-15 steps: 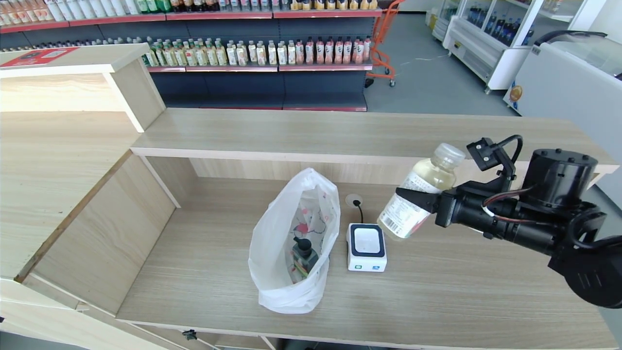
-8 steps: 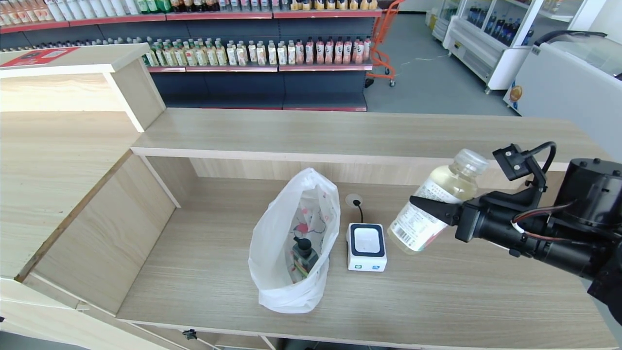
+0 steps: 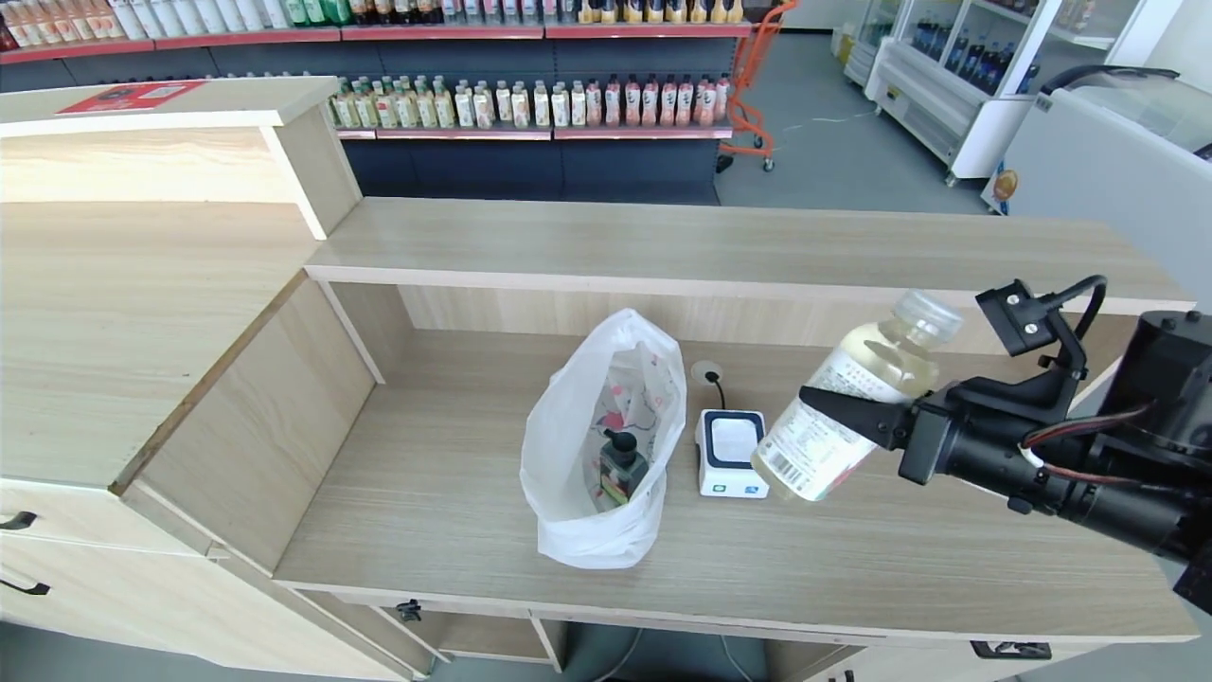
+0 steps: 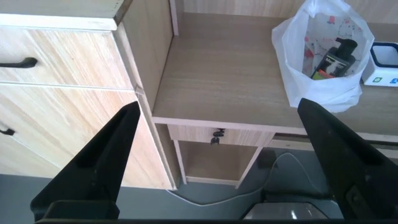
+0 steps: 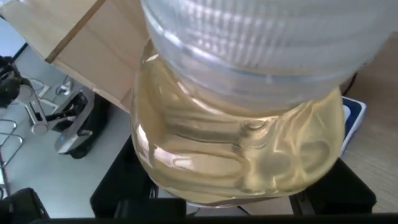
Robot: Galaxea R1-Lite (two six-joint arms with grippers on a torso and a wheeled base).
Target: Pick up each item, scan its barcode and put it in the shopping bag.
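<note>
Left tool [image 4: 217, 104] is held high in front of the desk [image 3: 445, 493], near the drawers [image 4: 56, 93], jaws wide with nothing between them. On the desk the white shopping bag [image 3: 568, 455] stands open with a dark pump bottle [image 3: 622, 461] inside, and the scanner [image 3: 731, 453] sits just beside it to the right. Right tool [image 3: 833, 417] is clamped on a clear bottle [image 3: 876, 365] of pale yellow liquid, tilted with the cap up, held above the desk with its labelled lower end just right of the scanner.

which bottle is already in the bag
The dark pump-top bottle, inside the white shopping bag; the pale yellow bottle is held tilted by the right gripper.
</note>
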